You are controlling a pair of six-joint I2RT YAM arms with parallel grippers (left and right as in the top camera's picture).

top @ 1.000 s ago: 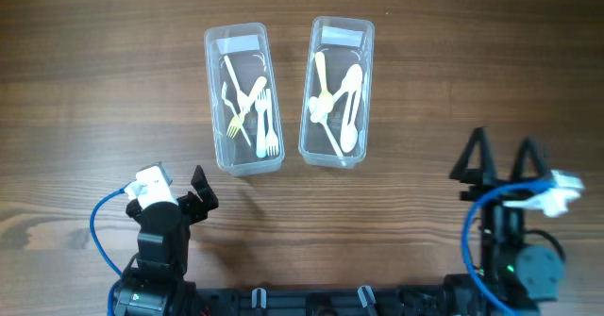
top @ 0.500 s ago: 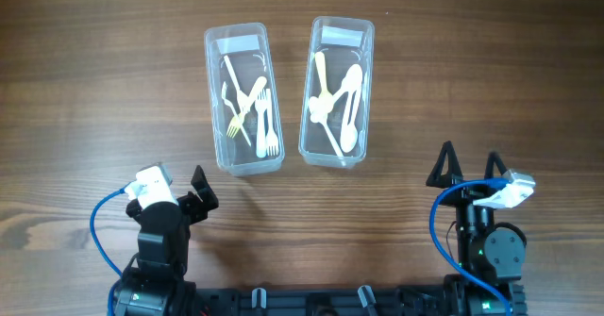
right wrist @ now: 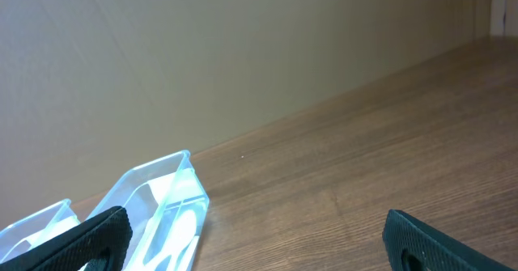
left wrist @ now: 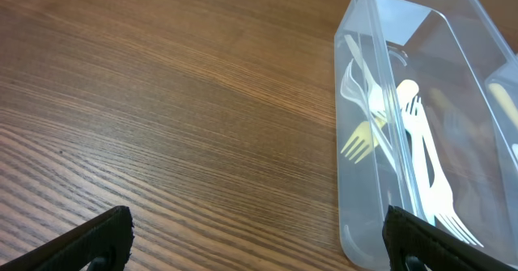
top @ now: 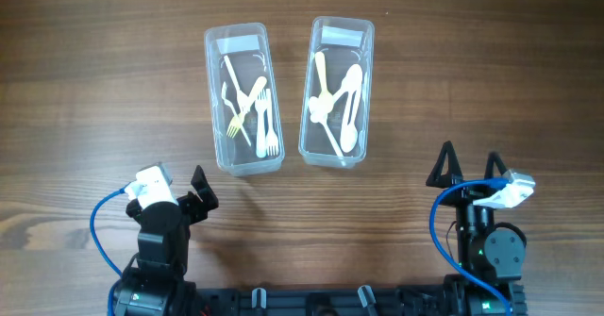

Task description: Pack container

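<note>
Two clear plastic containers stand side by side at the table's middle back. The left container (top: pixel 217 99) holds several forks (top: pixel 266 127); it also shows in the left wrist view (left wrist: pixel 356 141). The right container (top: pixel 367 90) holds several spoons (top: pixel 347 108) and shows in the right wrist view (right wrist: pixel 174 182). My left gripper (top: pixel 179 182) is open and empty, near the front left, short of the left container. My right gripper (top: pixel 469 163) is open and empty at the front right, well apart from both containers.
The wooden table (top: pixel 94 90) is bare around the containers. A plain beige wall (right wrist: pixel 202 52) rises behind the table's far edge in the right wrist view. Blue cables loop at each arm's wrist.
The right arm has lowered, then held still. The left arm and both containers have not moved.
</note>
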